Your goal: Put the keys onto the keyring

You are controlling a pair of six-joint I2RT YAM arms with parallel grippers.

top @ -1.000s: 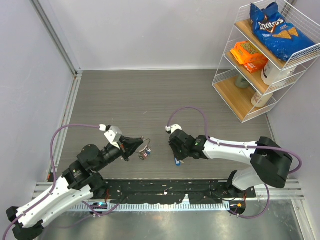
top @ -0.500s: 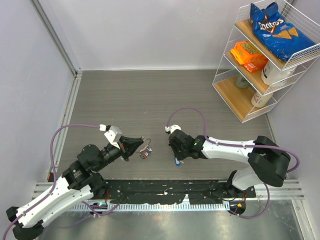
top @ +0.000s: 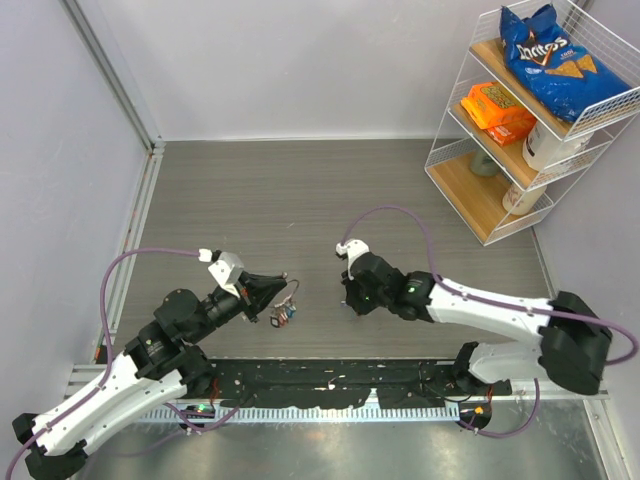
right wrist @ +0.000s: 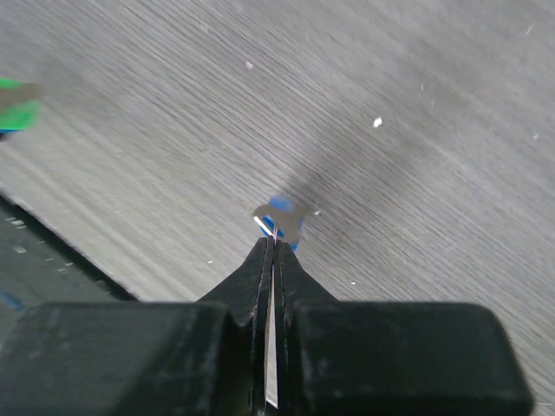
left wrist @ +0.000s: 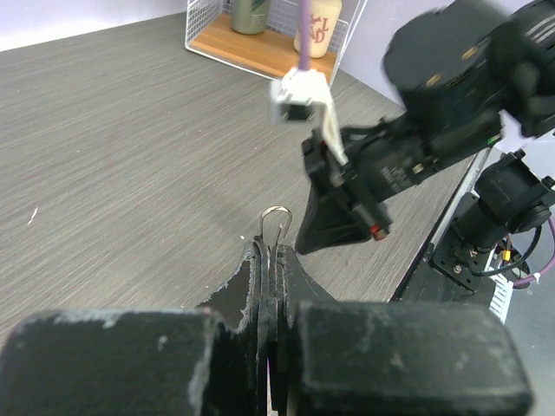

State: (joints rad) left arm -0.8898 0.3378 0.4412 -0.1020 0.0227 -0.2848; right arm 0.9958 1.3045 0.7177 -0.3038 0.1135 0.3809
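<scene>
The keyring (left wrist: 276, 221) is pinched in the closed left claw (left wrist: 269, 253), with keys (top: 283, 315) clustered just beside the keyring. Right of the keyring, the right claw (right wrist: 270, 247) is clamped on a blue key (right wrist: 284, 218) over the desk (right wrist: 390, 173).

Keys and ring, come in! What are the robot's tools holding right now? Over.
Left tool shut on the ring, other keys hanging under it. Right tool shut on a blue key. Nothing between the two tools.
</scene>
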